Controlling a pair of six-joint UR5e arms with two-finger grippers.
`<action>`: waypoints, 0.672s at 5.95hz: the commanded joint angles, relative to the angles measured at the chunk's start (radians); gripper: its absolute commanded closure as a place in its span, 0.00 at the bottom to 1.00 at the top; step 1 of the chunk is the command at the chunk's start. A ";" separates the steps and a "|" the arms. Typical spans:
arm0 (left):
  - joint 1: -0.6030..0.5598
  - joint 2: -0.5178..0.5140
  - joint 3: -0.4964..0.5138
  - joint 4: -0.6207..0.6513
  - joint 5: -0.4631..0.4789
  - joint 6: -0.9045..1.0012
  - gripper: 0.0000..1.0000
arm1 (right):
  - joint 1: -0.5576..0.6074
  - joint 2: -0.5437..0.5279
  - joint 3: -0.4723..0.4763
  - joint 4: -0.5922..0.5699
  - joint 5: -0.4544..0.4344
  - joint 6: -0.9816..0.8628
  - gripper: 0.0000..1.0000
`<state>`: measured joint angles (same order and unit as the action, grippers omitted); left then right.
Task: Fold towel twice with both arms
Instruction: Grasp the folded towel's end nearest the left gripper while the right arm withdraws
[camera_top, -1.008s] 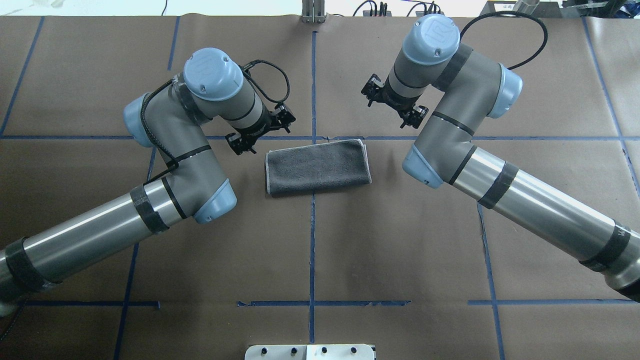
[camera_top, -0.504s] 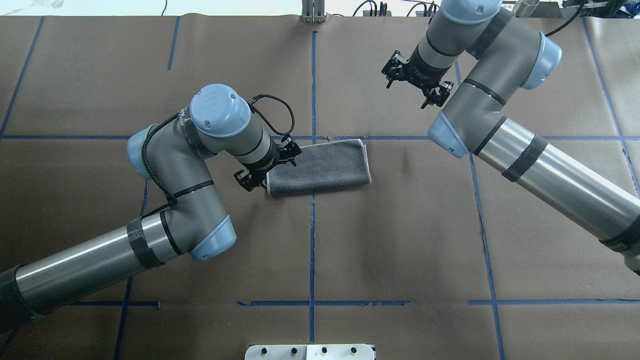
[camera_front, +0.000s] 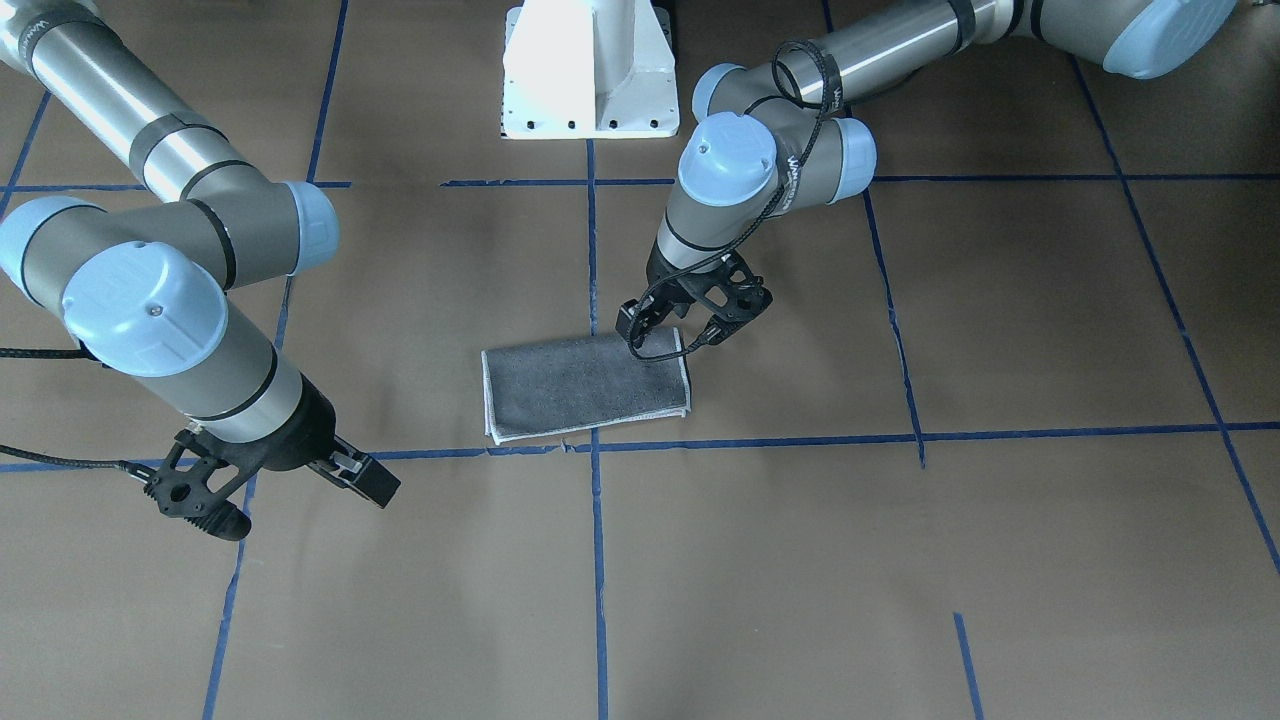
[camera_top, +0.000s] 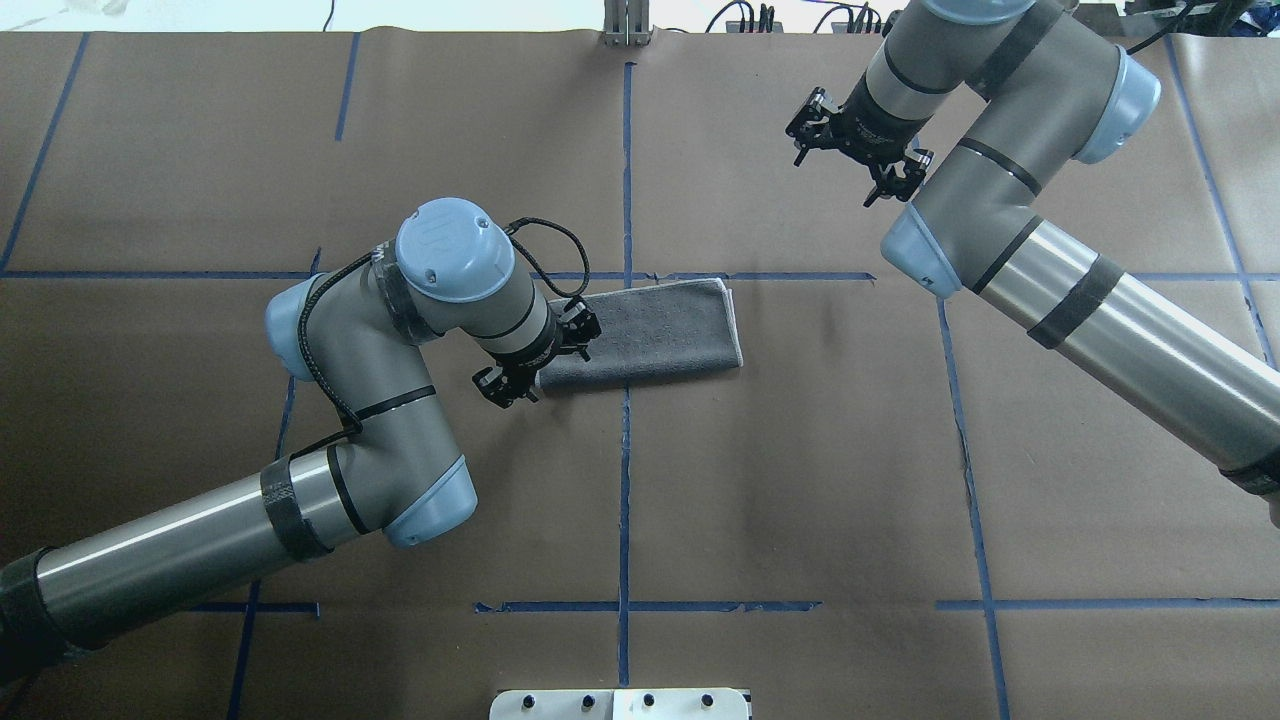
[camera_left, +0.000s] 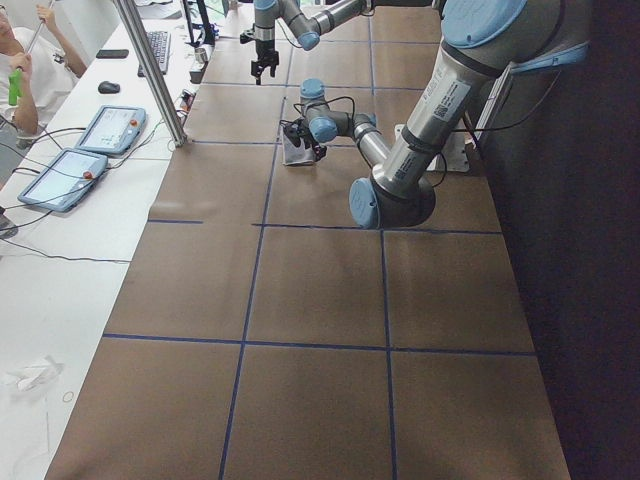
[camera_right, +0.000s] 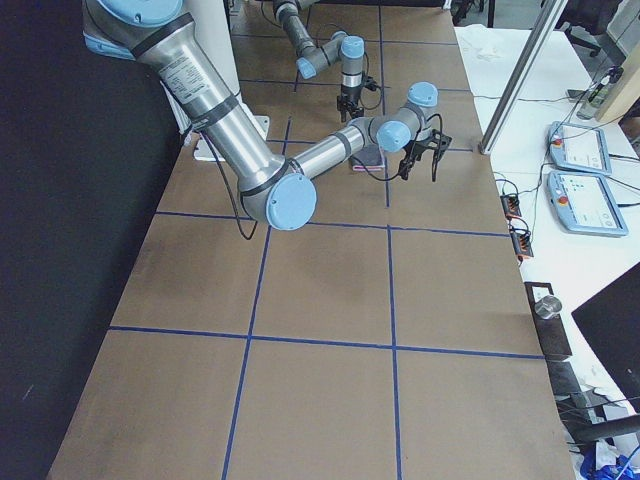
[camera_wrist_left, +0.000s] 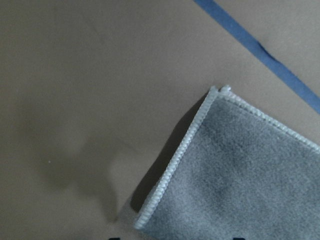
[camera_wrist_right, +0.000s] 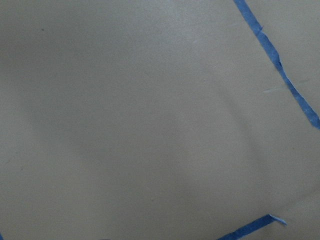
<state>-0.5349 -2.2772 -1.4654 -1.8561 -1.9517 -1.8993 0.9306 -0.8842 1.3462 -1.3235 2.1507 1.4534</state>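
Left gripper (camera_top: 537, 360), jaws spread wide, empty, short edge of folded grey towel (camera_top: 655, 335) just beneath its tips, right gripper (camera_top: 833, 180), jaws wide, empty, towel well apart

Dark grey towel (camera_top: 650, 335), pale stitched border; brown table cover (camera_top: 800, 480) crossed by blue tape lines (camera_top: 625, 500).

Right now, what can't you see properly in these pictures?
- Overhead view: the towel's left end is hidden under the left arm and the left gripper.
- Front-facing view: I cannot tell whether the left gripper's open fingers touch the towel.
- Left wrist view: the bottom edge cuts off the gripper's fingertips.
- Side views: the towel is too small and partly behind the arm.
- Every view: the towel's folded-in face is hidden.
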 joint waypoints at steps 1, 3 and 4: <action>0.013 0.001 0.001 0.002 0.019 -0.004 0.43 | 0.002 -0.001 0.002 0.001 0.001 -0.001 0.00; -0.002 0.004 0.000 0.005 0.019 -0.001 0.45 | 0.002 -0.007 0.011 0.001 -0.002 -0.001 0.00; -0.008 0.016 0.000 0.003 0.019 0.005 0.45 | 0.002 -0.015 0.011 0.001 -0.002 -0.001 0.00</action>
<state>-0.5357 -2.2696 -1.4649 -1.8528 -1.9329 -1.8992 0.9326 -0.8926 1.3566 -1.3223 2.1496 1.4527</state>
